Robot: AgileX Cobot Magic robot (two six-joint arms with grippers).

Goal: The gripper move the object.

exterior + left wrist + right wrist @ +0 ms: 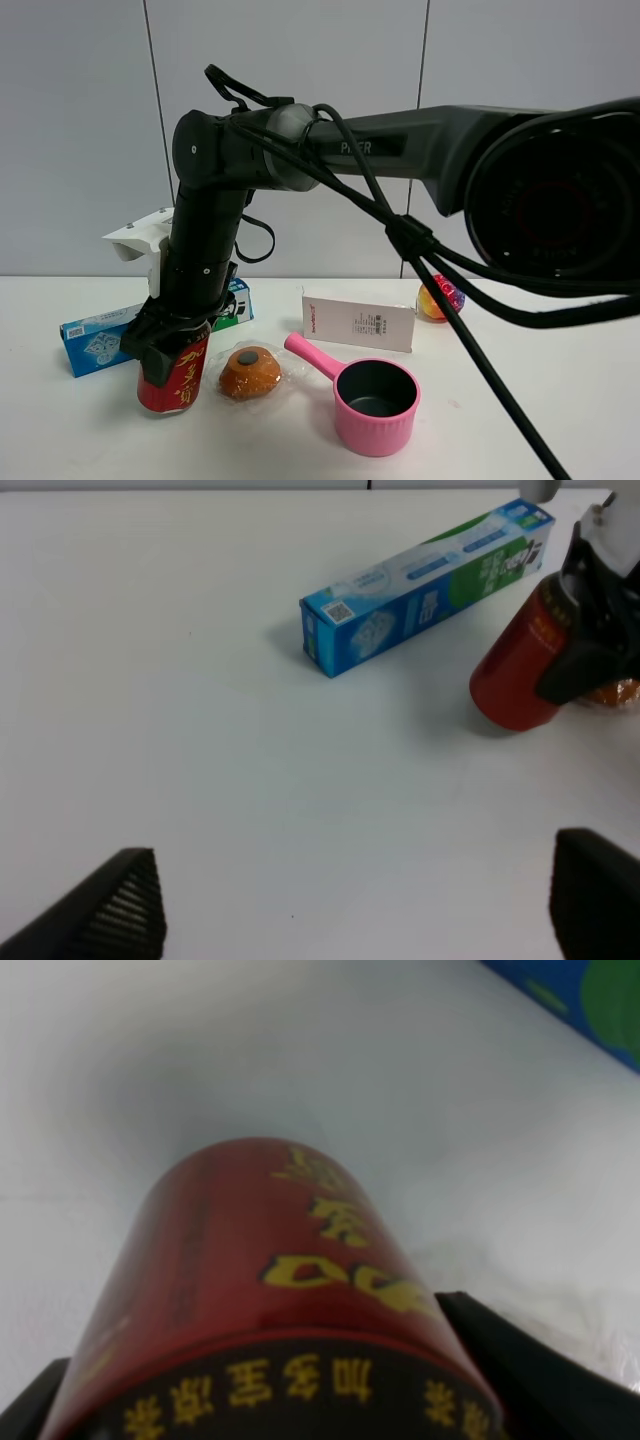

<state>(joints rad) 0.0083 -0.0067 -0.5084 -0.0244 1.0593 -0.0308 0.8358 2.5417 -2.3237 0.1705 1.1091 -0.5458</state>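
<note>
Right hand (168, 345) of mine, black with thick fingers, is clamped on the upper part of the red drink can with yellow characters (180, 380). Can sits front-left on the white worktop (80, 440) - just beside a wrapped orange bun (250, 372), in front of a blue-green carton (95, 345). Left hand (355, 905) - wide open, holding nothing.

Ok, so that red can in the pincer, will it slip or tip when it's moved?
The red can looks rigid, so the right pincer clamped round its upper half probably won't crush it. Its smooth, glossy wall may slip if grip is light. It's tall, narrow and leaning, so it could tip when released.
</note>
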